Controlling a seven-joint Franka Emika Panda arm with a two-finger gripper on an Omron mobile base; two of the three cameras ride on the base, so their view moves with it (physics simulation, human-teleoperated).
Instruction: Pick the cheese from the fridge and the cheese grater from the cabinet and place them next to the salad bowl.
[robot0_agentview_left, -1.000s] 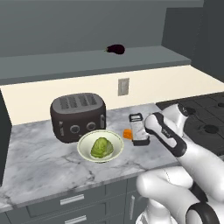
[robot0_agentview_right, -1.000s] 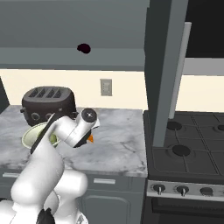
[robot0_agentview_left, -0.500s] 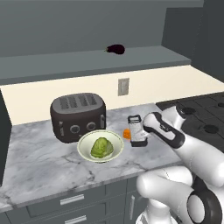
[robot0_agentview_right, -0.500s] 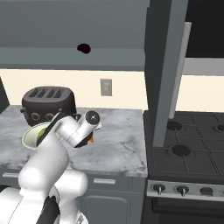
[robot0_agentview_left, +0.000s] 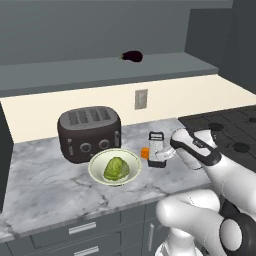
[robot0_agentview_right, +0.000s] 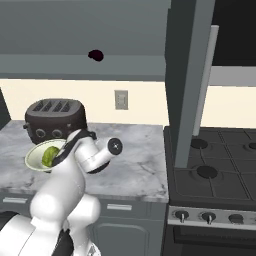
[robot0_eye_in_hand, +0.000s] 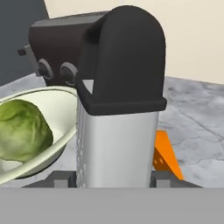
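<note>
Two fingertips of the gripper (robot0_agentview_left: 161, 156) flank the upright cheese grater (robot0_agentview_left: 156, 148), mid-counter (robot0_agentview_left: 45, 185), between cheese (robot0_agentview_left: 145, 153) and salad bowl (robot0_agentview_left: 115, 168); grip unclear.

light: even, soft | shadows: faint | glare: none | focus: sharp, rendered

Grater, cheese and bowl sit together on the counter.

I see the cheese grater (robot0_agentview_left: 157, 149) upright on its black base, black handle on top, silver perforated sides. The cheese (robot0_agentview_left: 145, 153) — a small orange wedge — lies just beside it. The bowl is shallow, cream-white, holding a green lettuce lump. In my hand view the grater (robot0_eye_in_hand: 117, 131) stands close up, with the wedge (robot0_eye_in_hand: 164, 156) poking out behind its base.
</note>
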